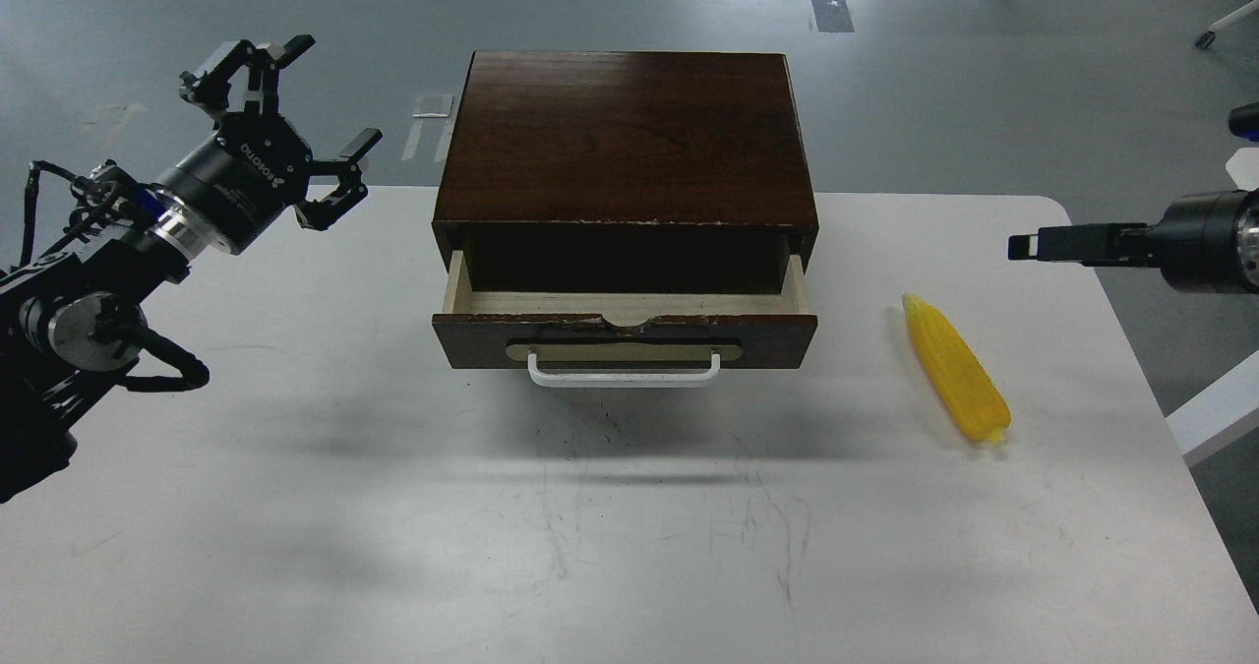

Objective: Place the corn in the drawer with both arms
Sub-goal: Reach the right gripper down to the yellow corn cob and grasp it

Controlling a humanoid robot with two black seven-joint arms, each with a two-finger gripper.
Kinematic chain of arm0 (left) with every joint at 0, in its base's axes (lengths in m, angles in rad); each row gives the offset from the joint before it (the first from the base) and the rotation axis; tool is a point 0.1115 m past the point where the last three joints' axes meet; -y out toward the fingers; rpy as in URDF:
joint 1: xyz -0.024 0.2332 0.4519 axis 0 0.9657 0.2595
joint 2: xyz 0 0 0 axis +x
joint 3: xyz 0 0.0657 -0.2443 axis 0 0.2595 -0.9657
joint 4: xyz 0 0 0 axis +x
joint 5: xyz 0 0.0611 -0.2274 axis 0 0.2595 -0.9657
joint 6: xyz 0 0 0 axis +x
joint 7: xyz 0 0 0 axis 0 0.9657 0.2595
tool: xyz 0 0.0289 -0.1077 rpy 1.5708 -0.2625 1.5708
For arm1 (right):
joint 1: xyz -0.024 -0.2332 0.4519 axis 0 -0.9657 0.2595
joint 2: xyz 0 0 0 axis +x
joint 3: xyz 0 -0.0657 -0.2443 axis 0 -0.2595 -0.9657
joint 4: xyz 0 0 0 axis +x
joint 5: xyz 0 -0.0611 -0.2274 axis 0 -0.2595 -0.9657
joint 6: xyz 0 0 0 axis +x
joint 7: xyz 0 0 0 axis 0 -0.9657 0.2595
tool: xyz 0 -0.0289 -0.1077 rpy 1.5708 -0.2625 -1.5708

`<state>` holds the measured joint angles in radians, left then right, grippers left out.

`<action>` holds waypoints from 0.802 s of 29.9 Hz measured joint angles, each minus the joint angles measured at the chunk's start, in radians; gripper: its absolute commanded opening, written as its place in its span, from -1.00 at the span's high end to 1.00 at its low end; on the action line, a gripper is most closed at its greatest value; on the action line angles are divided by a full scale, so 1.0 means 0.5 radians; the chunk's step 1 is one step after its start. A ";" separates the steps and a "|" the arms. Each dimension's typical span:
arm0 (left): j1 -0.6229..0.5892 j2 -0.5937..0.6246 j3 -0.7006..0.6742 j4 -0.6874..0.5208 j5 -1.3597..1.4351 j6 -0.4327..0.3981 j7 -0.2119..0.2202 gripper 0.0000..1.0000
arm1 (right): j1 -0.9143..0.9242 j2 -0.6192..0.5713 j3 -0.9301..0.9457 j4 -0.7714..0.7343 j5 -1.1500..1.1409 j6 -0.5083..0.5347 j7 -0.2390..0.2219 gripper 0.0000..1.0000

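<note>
Lying on bench: the corn (956,369) rests on the white bench (393,526), right of the box, tapered tip pointing away from the robot, touching nothing else.
Drawer: the drawer (626,334) of the dark brown box (626,138) is pulled partly out, pale wood inside showing, white handle (624,373) facing the robot.
Left claw: the left claw (285,123) hangs above the bench's far left corner, fingers spread wide, holding nothing, well apart from the box.
Right claw: the right claw (1028,245) enters from the right edge, above and beyond the corn, seen side-on; its fingers cannot be told apart, so open or closed cannot be told.
</note>
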<state>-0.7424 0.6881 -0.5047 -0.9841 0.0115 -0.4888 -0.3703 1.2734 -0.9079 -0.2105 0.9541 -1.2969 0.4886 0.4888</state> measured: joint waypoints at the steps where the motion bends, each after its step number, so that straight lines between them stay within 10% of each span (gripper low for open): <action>1: 0.000 0.000 0.000 -0.001 0.001 0.000 0.000 -0.97 | 0.014 0.037 -0.050 -0.021 -0.019 0.000 0.000 -1.00; 24: -0.003 -0.005 0.000 -0.017 0.007 0.000 0.001 -0.97 | 0.010 0.635 -0.694 -0.417 -0.051 -0.097 0.000 -0.87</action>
<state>-0.7439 0.6855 -0.5048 -0.9924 0.0152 -0.4888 -0.3700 1.2783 -0.5905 -0.5575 0.7455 -1.3223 0.4403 0.4886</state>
